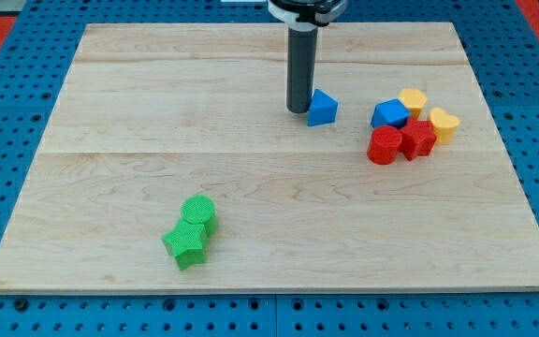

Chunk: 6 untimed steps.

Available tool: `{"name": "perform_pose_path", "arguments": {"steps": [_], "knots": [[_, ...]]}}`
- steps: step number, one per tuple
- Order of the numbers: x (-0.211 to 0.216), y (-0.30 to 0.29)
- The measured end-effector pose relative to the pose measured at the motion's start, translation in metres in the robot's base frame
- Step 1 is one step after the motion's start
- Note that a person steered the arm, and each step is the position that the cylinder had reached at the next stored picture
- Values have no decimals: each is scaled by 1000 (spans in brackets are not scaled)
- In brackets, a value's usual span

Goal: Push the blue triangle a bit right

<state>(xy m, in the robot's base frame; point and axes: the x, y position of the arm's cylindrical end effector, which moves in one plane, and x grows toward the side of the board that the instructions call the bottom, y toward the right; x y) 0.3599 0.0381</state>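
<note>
The blue triangle (323, 109) lies on the wooden board (157, 140), above the middle and a little to the view's right. My tip (298, 111) stands just to its left, touching or almost touching its left edge. The dark rod rises straight up from there to the view's top.
A cluster sits at the view's right: a blue block (390, 114), a yellow block (413, 100), a yellow heart-like block (444, 124), a red cylinder (385, 146) and a red star-like block (417, 137). A green cylinder (197, 212) and green star (186, 242) lie at the lower left.
</note>
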Motion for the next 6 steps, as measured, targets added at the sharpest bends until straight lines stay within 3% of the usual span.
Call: {"name": "perform_pose_path", "arguments": {"steps": [1,2,3,6], "knots": [[-33,-2],[-34,18],[-33,2],[6,29]]}}
